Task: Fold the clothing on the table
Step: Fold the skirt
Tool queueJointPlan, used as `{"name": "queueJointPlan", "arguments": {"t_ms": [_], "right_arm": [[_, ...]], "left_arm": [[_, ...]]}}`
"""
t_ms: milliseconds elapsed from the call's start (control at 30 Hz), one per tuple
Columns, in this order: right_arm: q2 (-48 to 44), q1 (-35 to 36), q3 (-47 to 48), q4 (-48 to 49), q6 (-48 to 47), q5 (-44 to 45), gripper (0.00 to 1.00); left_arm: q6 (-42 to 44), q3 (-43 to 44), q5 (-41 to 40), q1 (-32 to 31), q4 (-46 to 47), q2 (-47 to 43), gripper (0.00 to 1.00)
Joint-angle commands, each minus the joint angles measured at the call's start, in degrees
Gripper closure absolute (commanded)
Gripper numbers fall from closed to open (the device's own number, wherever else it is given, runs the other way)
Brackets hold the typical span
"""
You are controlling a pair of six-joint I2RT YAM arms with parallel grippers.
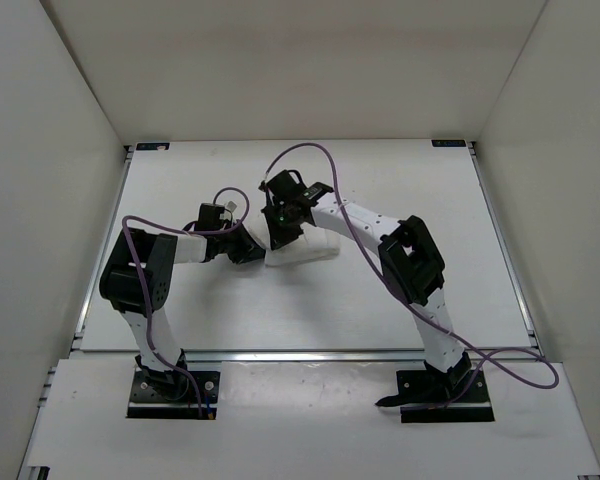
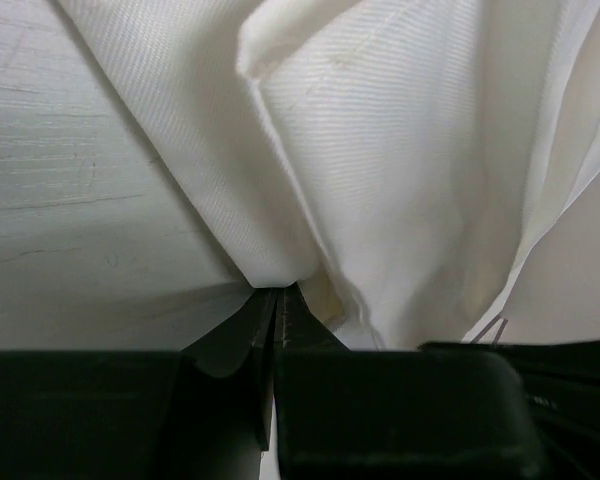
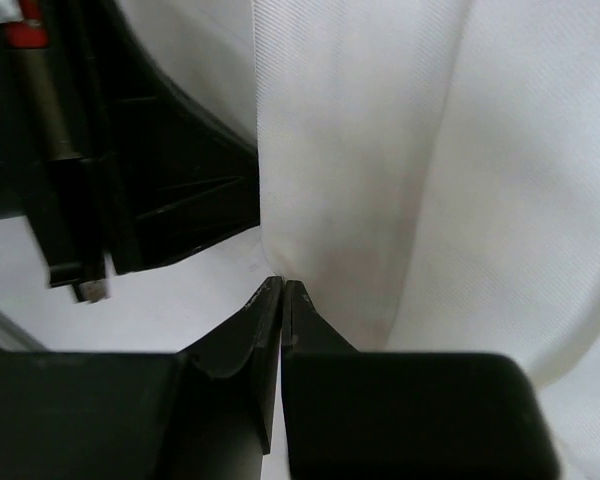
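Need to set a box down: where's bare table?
Flat matte white table lies bare along the back rail and right of the right arm. Crowded centre: left hand, right hand, white pleated fabric garment.

- Back wall (image 1: 300,60): plain matte white panel, meets both side walls at straight seams.
- Left wall (image 1: 40,200): white panel, slightly greyer twd the bottom.
- Right wall (image 1: 565,170): same white panel, approx. mirror of the left one.
- The 3 walls box in the worktop (image 1: 180,330) on far, L & R sides.
- Worktop: flat, matte white, rectangular.
- Rails (image 1: 102,250): thin metal strips along L & R edges, another across the near edge.
- Corner brackets (image 1: 152,146): small, dark w/ blue, one at each far corner.
- Front ledge (image 1: 300,420): white board strip on the near side, just past the near rail.
- Light: soft, even, from above; shadows faint & blurred.
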Motion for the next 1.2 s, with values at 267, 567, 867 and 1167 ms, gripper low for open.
{"name": "queueJointPlan", "arguments": {"t_ms": [267,567,867,1167], "right_arm": [[-9.63,-0.55,-2.55,7.84,4.86,-7.65,1.00],[-7.79,-0.20,-1.67,8.20,6.00,-8.44,1.00],[-5.06,0.07,-1.66,7.31,5.82,-8.45,1.00],[-4.18,-0.55,-3.78,7.50,8.54,-10.99,0.99]], "left_arm": [[1.63,-0.51,-1.22,-0.01,-2.20,1.75,1.00],[1.01,-1.21,-0.95,0.07,-1.41,1.49,0.95],[-0.48,-5.16,0.28,1.57,0.08,-2.38,0.42],[-1.89,-9.47,1.85,3.59,1.13,-7.65,0.37]]}}
